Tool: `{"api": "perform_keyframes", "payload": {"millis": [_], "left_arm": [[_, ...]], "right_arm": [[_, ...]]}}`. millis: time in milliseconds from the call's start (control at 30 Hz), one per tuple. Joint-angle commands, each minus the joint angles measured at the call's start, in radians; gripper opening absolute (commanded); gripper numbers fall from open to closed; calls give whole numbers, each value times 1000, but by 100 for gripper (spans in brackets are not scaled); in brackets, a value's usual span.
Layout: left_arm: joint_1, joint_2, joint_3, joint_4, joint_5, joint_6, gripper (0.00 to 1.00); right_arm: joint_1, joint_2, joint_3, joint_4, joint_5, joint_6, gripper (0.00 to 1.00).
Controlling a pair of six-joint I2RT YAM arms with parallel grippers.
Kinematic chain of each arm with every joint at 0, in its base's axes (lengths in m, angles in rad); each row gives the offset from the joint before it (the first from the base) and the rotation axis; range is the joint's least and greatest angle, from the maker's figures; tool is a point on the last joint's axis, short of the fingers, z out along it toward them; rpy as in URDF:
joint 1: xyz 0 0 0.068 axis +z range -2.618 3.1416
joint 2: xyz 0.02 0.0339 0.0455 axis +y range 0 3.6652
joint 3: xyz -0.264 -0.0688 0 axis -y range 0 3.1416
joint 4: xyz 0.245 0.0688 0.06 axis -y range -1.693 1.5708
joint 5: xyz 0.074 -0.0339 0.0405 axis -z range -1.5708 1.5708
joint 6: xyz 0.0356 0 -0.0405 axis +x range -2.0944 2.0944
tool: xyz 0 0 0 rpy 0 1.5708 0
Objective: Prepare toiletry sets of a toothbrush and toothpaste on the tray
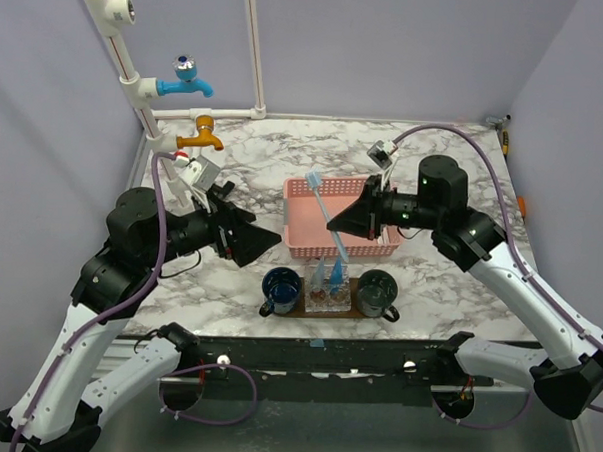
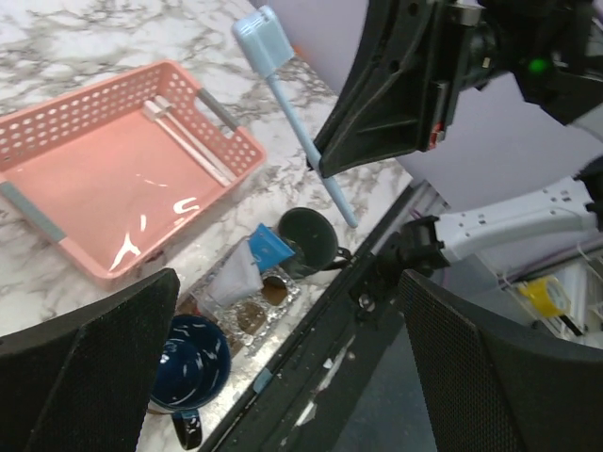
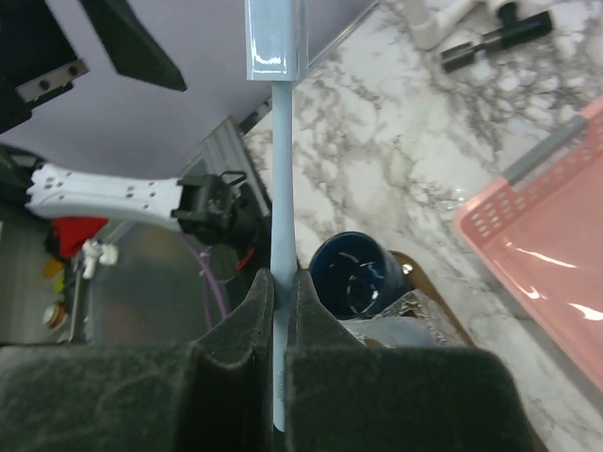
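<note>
Right gripper [image 1: 332,225] clamps the slim light-blue toothbrush [image 1: 325,207] mid-frame; left gripper [image 1: 266,240] sits apart; next, probably down onto the brown wooden tray [image 1: 305,310].

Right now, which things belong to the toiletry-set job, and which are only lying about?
Job: toothbrush in the right gripper, jaws shut on it; toothpaste upright on the tray; pink basket as supply.
Lying about: blue tap; orange tap; white pipes; also the blue mug and green mug on the tray, role unclear.
</note>
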Motion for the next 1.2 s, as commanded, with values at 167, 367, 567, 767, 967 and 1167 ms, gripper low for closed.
{"api": "perform_keyframes", "payload": {"millis": [167, 367, 567, 767, 967, 1167], "left_arm": [[6, 6, 36, 18, 260, -47, 99], [6, 6, 45, 34, 380, -63, 99], [6, -2, 43, 52, 520, -77, 97], [6, -15, 27, 35, 620, -63, 91], [6, -19, 21, -3, 657, -32, 79], [6, -20, 20, -30, 671, -6, 64]], "right_arm": [[77, -7, -14, 5, -383, 10, 0], [194, 27, 21, 5, -458, 1, 0], [272, 68, 42, 20, -492, 4, 0], [320, 77, 35, 53, -490, 18, 0], [337, 81, 21, 90, -479, 46, 0], [350, 85, 23, 92, -461, 49, 0]]}}
